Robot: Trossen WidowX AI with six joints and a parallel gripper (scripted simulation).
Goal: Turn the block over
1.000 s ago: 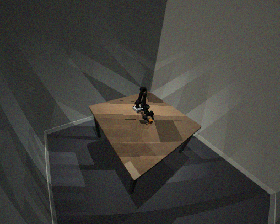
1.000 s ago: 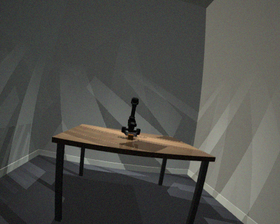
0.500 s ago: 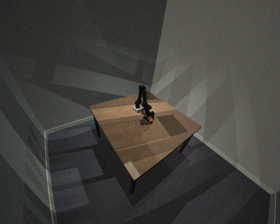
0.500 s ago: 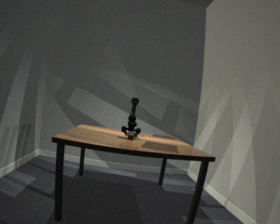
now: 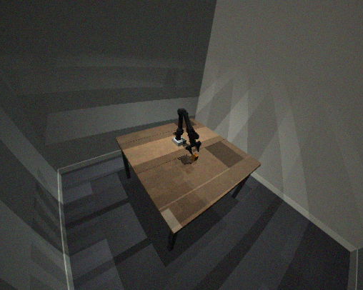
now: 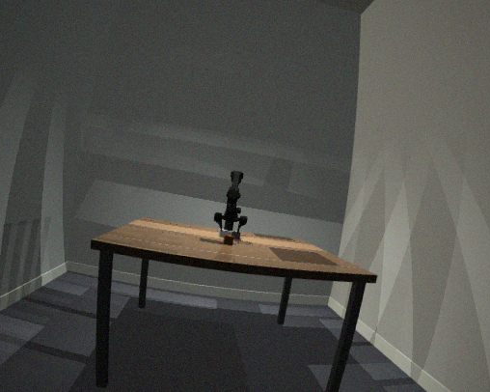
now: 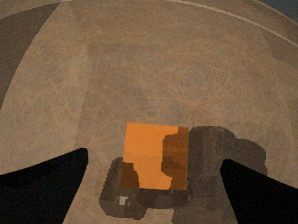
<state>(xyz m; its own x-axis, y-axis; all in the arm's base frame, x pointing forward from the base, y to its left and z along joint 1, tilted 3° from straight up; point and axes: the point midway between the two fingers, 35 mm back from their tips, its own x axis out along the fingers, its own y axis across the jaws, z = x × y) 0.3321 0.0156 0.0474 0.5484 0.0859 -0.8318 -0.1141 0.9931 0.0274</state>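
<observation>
You have the orange block (image 7: 154, 156) resting on the wooden surface (image 5: 189, 186), directly below the jaws and apart from them. In the wrist view its upward face reads plain orange, partly covered by the arm's shadow on its right half; you can see no mark on that face. More of the arm's shadow shows at its lower left, with a small pale speck just below that you cannot identify. The gripper (image 7: 149, 212) is spread wide and holds nothing: the two dark fingers sit at the lower left and lower right corners of the wrist view, with the block between them but farther down, not touching either. In the top view the black arm (image 5: 186, 128) reaches from its pale base (image 5: 178, 141) at the far part of the surface, bends over and points down at the block (image 5: 194, 156), which sits toward the middle of the surface beside its own shadow. In the exterior view the gripper (image 6: 231, 224) hangs just above the block (image 6: 229, 239), a small gap visible between them. A darker rectangular patch (image 5: 224, 153) lies on the surface to the block's right in the top view, well apart from it.
</observation>
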